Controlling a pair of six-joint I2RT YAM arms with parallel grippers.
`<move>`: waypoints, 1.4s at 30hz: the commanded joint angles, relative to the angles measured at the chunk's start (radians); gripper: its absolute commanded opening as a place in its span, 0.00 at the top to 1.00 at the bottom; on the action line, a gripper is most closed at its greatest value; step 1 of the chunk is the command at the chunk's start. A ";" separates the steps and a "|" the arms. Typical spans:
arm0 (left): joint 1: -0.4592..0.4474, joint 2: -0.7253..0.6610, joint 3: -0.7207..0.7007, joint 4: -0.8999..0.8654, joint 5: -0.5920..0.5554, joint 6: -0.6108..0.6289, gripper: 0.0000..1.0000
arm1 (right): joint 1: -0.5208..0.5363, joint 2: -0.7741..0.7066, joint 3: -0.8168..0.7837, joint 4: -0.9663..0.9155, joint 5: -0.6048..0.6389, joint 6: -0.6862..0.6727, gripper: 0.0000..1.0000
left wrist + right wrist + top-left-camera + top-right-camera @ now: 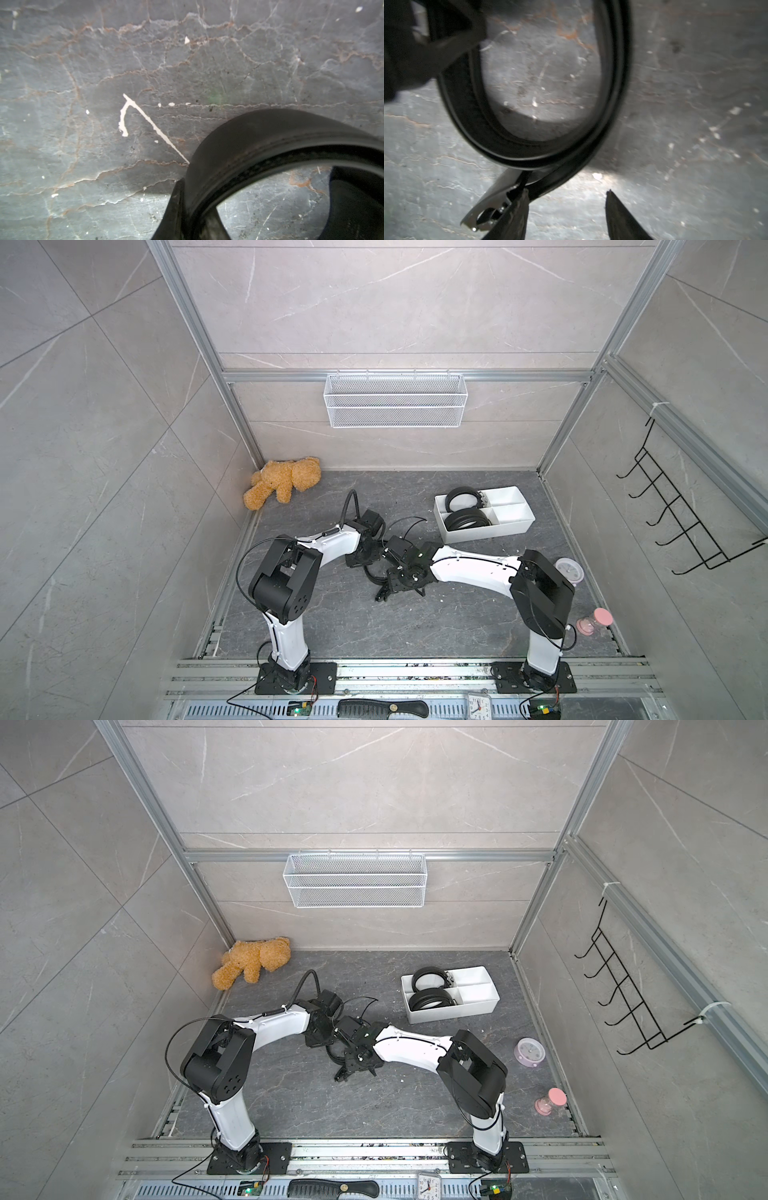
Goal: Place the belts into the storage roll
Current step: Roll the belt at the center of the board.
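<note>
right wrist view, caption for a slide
Open right gripper at the buckle end of a coiled belt, grey tabletop below.

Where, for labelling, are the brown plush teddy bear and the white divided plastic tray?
Brown plush teddy bear point(274, 481): a top view, its body.
White divided plastic tray point(490, 532): a top view, its near wall.

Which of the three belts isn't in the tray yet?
The coiled belt between the two arms; the other two already lie coiled in neighbouring compartments of the white tray.
</note>
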 commanded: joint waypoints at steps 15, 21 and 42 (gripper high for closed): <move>-0.015 0.064 -0.093 0.085 0.086 -0.035 1.00 | 0.126 -0.007 -0.019 -0.154 0.038 -0.002 0.43; -0.018 0.009 -0.148 0.075 0.086 -0.040 1.00 | 0.126 -0.101 -0.058 -0.059 0.036 0.099 0.07; -0.018 -0.001 -0.165 0.090 0.093 -0.053 1.00 | 0.048 -0.069 -0.095 -0.016 0.179 0.264 0.14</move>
